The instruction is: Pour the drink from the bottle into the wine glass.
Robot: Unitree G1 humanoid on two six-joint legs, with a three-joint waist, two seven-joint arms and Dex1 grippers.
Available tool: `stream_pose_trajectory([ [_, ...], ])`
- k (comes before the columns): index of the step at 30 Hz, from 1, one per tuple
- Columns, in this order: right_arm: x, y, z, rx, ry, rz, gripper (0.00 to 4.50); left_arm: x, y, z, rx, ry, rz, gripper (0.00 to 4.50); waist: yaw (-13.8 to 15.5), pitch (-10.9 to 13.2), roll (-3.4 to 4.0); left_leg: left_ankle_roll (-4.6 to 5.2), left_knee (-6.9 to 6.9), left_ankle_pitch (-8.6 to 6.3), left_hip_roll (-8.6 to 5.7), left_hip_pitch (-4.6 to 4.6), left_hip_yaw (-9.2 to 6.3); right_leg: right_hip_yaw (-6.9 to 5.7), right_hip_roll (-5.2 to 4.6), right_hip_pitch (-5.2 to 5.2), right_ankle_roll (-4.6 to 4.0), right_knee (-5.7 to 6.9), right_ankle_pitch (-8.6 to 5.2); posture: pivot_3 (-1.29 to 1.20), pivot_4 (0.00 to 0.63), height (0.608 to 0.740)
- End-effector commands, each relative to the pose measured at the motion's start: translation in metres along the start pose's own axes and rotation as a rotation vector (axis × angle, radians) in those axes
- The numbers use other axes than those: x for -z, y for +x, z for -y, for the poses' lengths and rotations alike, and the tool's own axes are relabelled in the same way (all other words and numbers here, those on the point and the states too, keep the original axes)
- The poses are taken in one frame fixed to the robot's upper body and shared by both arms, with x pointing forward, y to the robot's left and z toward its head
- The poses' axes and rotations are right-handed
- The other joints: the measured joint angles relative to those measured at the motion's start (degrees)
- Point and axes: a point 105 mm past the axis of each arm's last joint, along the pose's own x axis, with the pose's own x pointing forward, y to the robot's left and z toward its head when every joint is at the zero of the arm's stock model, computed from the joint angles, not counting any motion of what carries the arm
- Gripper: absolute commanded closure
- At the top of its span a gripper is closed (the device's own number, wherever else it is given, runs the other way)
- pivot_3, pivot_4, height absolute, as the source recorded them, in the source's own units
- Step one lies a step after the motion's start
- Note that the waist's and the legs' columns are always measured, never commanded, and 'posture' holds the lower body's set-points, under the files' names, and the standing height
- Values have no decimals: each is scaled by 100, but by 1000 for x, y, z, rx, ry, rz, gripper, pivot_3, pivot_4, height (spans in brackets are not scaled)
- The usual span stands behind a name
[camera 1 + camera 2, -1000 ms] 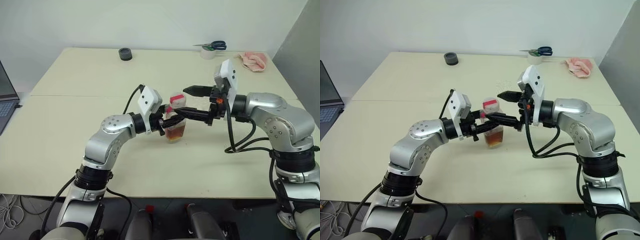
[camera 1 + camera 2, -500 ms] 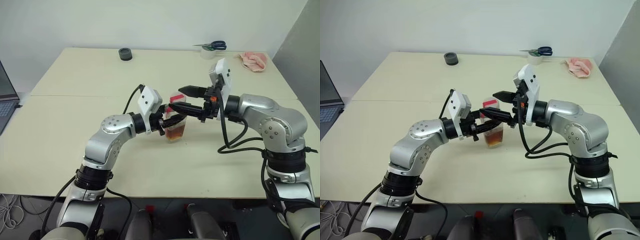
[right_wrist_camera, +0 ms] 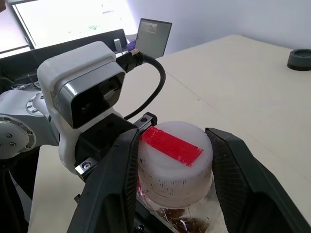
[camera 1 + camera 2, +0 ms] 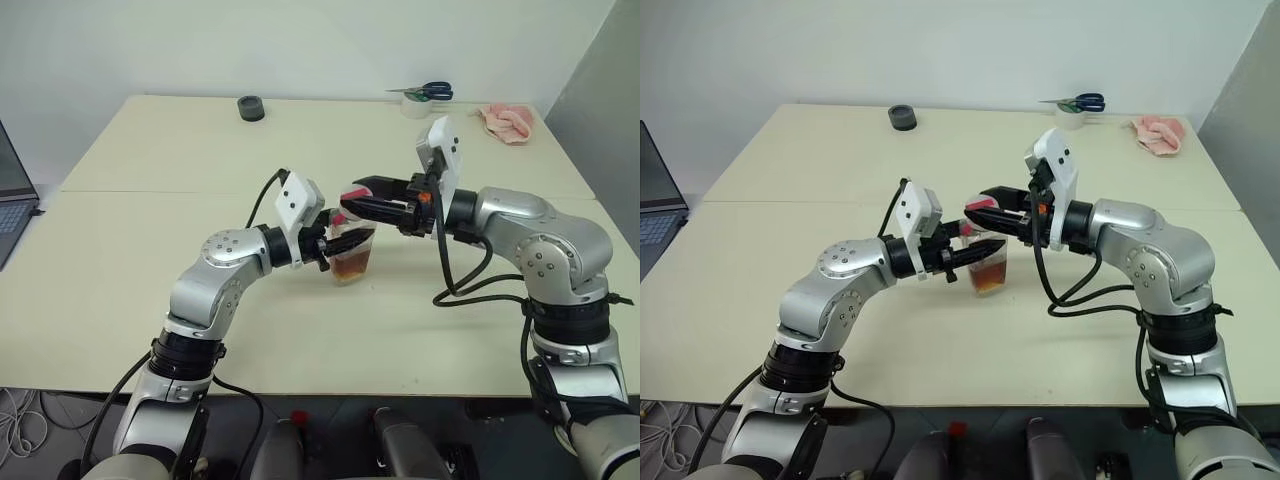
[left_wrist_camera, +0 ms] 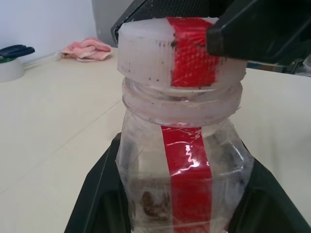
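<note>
- Right gripper (image 3: 172,194) sits astride the bottle's cap (image 3: 173,160), one black finger (image 3: 112,187) on each flank, close against it; whether they are actually pressing it I cannot tell.
- Left gripper (image 5: 177,194) is clenched round the bottle (image 4: 350,250), its fingers hugging both sides of the clear body below the neck.
- The bottle stands upright near the middle of the table (image 4: 150,250), cap on, red label strip (image 5: 187,179) running down its face.
- The drink (image 4: 988,281) is a reddish-brown pool low in the bottle.
- Far edge of the table: a dark round object (image 4: 250,107), scissors (image 4: 430,92) on a tape roll, a pink cloth (image 4: 506,122).
</note>
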Motion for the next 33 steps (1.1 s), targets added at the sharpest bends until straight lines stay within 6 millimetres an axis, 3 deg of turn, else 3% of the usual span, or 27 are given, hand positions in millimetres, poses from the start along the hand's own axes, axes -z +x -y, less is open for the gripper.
stream_pose_trajectory([
  [1,-33,-6,-8,-57,-49,108,2713,-14,-2,0,-6,50,41,2676,0,0,0,0,0,0,0,0,0,0,0,0,-1,0,1,0,150,740],
  [14,-45,-22,1,-3,-38,164,2789,-13,0,0,2,48,42,2679,-3,0,0,0,0,0,0,-1,1,1,0,0,-2,-1,1,0,150,740],
  [19,-31,-43,30,187,-13,142,2792,-15,-1,-1,3,51,44,2679,5,0,0,0,0,0,-1,-3,0,1,-1,1,-1,-2,0,0,150,740],
  [23,-7,-79,58,427,52,163,2793,-15,-2,-1,7,54,42,2679,23,0,-1,0,0,0,-3,-5,1,1,-2,0,0,-5,0,0,150,740],
  [27,47,-118,67,689,117,98,2794,-17,-1,-4,14,59,45,2679,58,-1,-2,0,-4,-1,-2,-8,-2,-2,-2,0,1,-5,-1,0,150,740],
  [33,124,-151,78,975,188,-35,2794,-18,7,-1,48,56,58,2679,-2,-1,0,0,0,0,-1,3,14,14,0,-1,18,0,-10,0,150,740],
])
